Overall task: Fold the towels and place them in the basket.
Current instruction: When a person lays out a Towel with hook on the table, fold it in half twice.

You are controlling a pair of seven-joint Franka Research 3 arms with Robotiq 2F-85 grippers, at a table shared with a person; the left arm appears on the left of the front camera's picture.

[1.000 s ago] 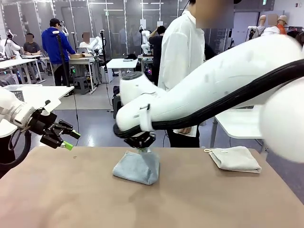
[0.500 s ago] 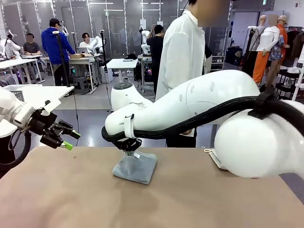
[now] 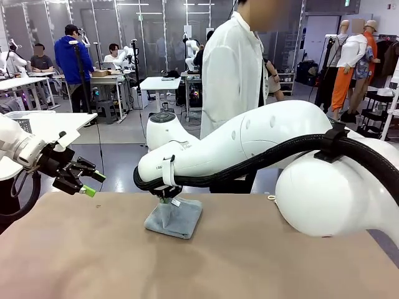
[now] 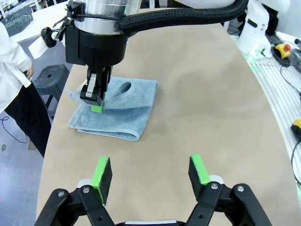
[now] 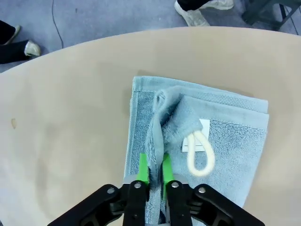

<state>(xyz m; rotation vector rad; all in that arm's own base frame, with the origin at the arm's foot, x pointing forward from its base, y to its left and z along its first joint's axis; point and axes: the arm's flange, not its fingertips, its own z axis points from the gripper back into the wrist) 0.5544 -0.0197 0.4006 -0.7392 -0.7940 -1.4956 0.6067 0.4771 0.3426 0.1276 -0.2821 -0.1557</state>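
While the right gripper pinches a raised ridge of the grey-blue towel, lifting could unfold it; left gripper spread, idle.

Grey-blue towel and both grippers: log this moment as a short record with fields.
towel: grey-blue towel, folded, lying on the tan table
towel loop: cream corner loop lying on top, beside a white label
right gripper: right gripper down at the towel, a raised fold of cloth between its green pads, jaws narrow
left gripper: left gripper open, nothing between its pads, off to the table's left side
person: white coat at the far side
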